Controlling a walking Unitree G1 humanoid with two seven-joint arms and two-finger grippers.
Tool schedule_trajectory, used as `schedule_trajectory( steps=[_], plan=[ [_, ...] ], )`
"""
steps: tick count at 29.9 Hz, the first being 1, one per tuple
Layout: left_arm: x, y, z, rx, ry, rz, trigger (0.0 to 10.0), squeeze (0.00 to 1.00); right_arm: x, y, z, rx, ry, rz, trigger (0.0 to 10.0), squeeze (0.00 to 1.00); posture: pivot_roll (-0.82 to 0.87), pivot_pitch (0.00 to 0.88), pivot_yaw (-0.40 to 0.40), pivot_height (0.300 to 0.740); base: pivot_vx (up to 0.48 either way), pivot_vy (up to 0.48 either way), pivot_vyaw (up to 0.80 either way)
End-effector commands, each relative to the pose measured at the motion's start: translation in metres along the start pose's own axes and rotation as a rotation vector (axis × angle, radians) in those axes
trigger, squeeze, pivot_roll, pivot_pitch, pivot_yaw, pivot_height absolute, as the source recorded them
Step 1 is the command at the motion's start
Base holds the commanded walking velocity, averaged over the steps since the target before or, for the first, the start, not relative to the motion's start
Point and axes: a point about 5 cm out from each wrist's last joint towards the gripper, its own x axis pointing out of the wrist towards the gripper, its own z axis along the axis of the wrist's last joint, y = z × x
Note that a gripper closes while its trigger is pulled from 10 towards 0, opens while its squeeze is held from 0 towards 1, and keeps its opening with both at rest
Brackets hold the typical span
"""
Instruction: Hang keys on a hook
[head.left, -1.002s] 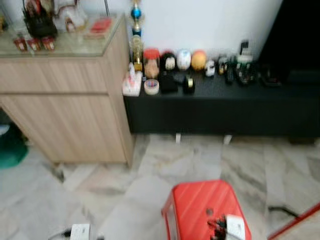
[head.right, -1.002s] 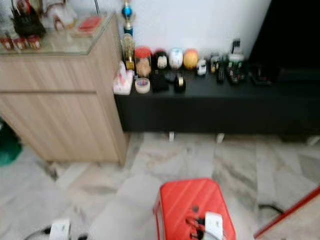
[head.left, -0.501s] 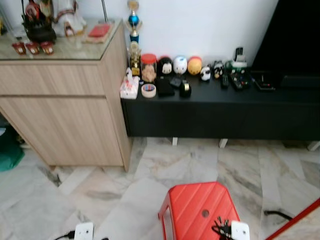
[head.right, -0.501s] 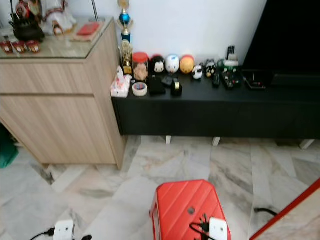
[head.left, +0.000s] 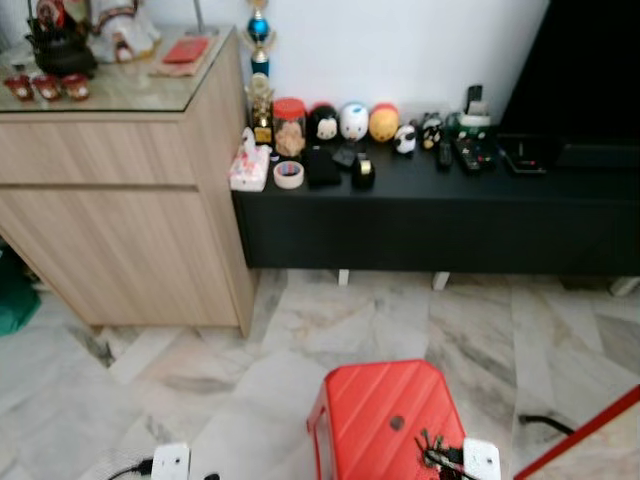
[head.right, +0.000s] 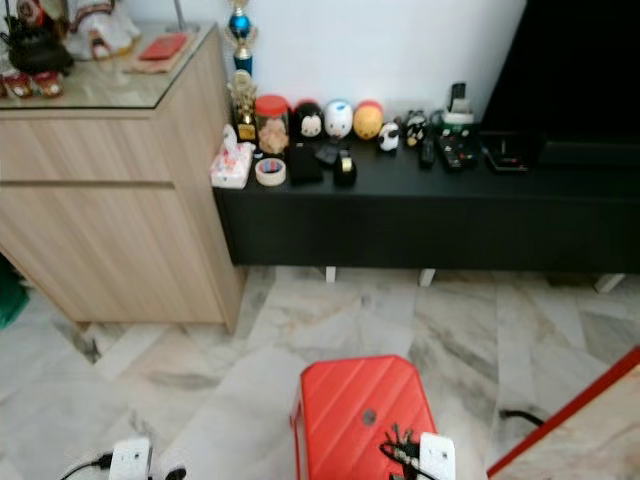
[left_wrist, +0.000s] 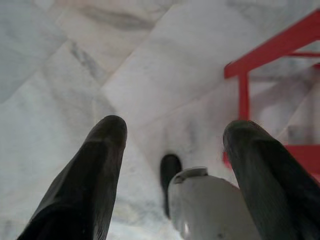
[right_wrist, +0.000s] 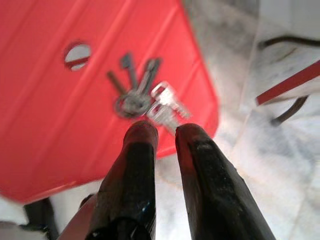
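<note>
Left eye view: since half a second ago the whole scene has slid slightly, so the camera moved, not the objects. The bunch of metal keys (head.left: 432, 452) lies at lower right on the red plastic stool (head.left: 380, 415), not yet lifted; no hook is visible. Open marble floor (head.left: 330, 320) separates the stool from the low black cabinet (head.left: 430, 215) and the light wooden sideboard (head.left: 120, 220).

Left wrist view: the left gripper (left_wrist: 172, 145) hangs with fingers spread wide, empty, over the floor.

Right wrist view: the right gripper (right_wrist: 165, 131) has its fingers nearly closed, holding nothing, tips just short of the keys near the stool's edge.
</note>
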Motion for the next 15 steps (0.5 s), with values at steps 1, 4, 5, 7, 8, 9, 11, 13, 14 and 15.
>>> schedule_trajectory(
  steps=[1,4,5,7,8,9,11,13,14,15],
  plan=[
    [-0.0020,0.0044,-0.0045,0.003,0.010,0.015,10.0,0.00,0.0004,0.0025,0.0006,0.000,0.000,0.008,10.0,0.00,0.04,0.000,-0.032,0.740,0.000,0.000,0.00],
    [-0.0020,0.0038,-0.0042,0.001,0.006,0.013,10.0,0.00,0.0003,0.0025,0.0006,0.004,-0.001,0.008,10.0,0.00,0.04,0.000,-0.032,0.740,0.000,0.000,0.00],
    [-0.0020,0.0036,-0.0042,0.002,0.005,0.012,10.0,0.00,0.0003,0.0026,0.0005,0.004,-0.002,0.009,10.0,0.00,0.04,0.000,-0.032,0.740,0.000,0.000,0.00],
    [-0.0020,0.0035,-0.0038,0.001,0.002,0.012,10.0,0.00,0.0003,0.0026,0.0005,0.004,-0.002,0.009,10.0,0.00,0.04,0.000,-0.032,0.740,0.000,0.000,0.00],
    [-0.0019,0.0034,-0.0035,0.002,0.001,0.012,10.0,0.00,0.0003,0.0026,0.0005,0.003,-0.002,0.009,10.0,0.00,0.04,0.000,-0.033,0.740,0.000,0.000,0.00],
    [-0.0018,0.0031,-0.0032,0.004,0.000,0.010,10.0,0.00,0.0003,0.0026,0.0006,0.003,-0.002,0.010,10.0,0.00,0.04,0.000,-0.033,0.740,0.000,0.000,0.00],
    [-0.0014,0.0028,-0.0016,0.018,-0.007,0.011,10.0,0.00,0.0004,0.0025,0.0008,0.002,-0.003,0.010,10.0,0.00,0.04,0.000,-0.033,0.740,0.000,0.000,0.00],
    [-0.0011,0.0023,-0.0008,0.020,-0.010,0.011,10.0,0.00,0.0004,0.0024,0.0009,0.003,-0.003,0.009,10.0,0.00,0.04,0.000,-0.033,0.740,0.000,-0.317,0.00],
    [-0.0011,0.0021,-0.0007,0.019,-0.011,0.011,10.0,0.00,0.0004,0.0023,0.0009,0.004,-0.003,0.008,10.0,0.00,0.04,0.000,-0.033,0.740,0.000,-0.337,0.00],
    [-0.0009,0.0017,-0.0004,0.013,-0.011,0.010,10.0,0.00,0.0004,0.0022,0.0010,0.004,-0.003,0.008,10.0,0.00,0.04,0.000,-0.034,0.740,0.000,-0.360,0.00]
  ],
)
